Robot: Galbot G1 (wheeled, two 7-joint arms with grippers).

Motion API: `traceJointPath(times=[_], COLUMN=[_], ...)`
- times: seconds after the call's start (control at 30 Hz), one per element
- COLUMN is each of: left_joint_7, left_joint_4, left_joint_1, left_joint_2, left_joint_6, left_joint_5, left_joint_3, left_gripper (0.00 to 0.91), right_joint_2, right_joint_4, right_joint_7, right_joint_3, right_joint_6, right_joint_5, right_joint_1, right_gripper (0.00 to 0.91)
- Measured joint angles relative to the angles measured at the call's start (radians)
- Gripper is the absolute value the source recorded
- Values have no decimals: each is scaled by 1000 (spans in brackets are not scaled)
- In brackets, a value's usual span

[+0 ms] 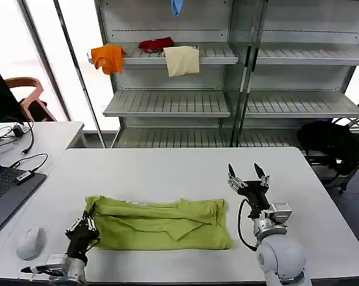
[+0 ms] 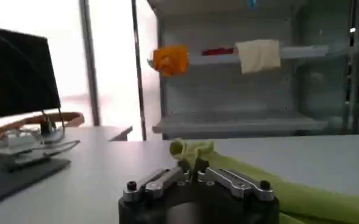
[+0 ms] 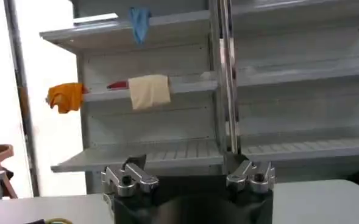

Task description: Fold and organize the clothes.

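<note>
The lime yellow-green T-shirt (image 1: pixel 161 223) lies folded into a long band across the near part of the white table (image 1: pixel 167 167). My left gripper (image 1: pixel 87 224) sits at the band's left end, shut on a bunched corner of the cloth. In the left wrist view the fingertips (image 2: pixel 192 169) meet on a raised green fold, and the shirt (image 2: pixel 283 190) trails away over the table. My right gripper (image 1: pixel 246 176) hovers just beyond the shirt's right end, open with nothing between its fingers. Its two fingers stand wide apart in the right wrist view (image 3: pixel 188 175).
A laptop (image 1: pixel 0 193), a mouse (image 1: pixel 30 243) and cables lie on the left side of the desk. Metal shelves behind the table hold an orange garment (image 1: pixel 108 58), a red one (image 1: pixel 155 43), a cream one (image 1: pixel 182 60) and a blue cloth (image 1: pixel 177 6). A black bag (image 1: pixel 328 143) sits at the right.
</note>
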Motion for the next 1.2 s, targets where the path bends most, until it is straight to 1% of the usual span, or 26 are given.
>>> traceJointPath(times=[0.17, 0.5, 0.7, 0.8, 0.93, 1.2], left_joint_7=[71, 190, 221, 228, 220, 147], left_joint_4=[17, 80, 70, 38, -18, -81], left_joint_1=[-24, -80, -85, -78, -77, -109], left_joint_2=[39, 141, 155, 141, 110, 53], left_joint_6=[24, 74, 104, 126, 159, 219], left_joint_5=[58, 148, 152, 123, 70, 10], left_joint_3=[-89, -266, -310, -303, -244, -22], left_gripper=[0, 0, 0, 0, 0, 0], right_joint_2=[-3, -3, 3, 2, -1, -2], right_joint_4=[-10, -29, -33, -33, -30, -17], right_joint_7=[-2, 2, 2, 2, 1, -2], right_joint_3=[8, 12, 7, 7, 12, 28], right_joint_6=[1, 4, 5, 6, 7, 9], right_joint_5=[-1, -1, -5, -6, -8, -10], right_joint_1=[-7, -14, -19, -23, -30, -51], right_gripper=[907, 907, 907, 907, 907, 907])
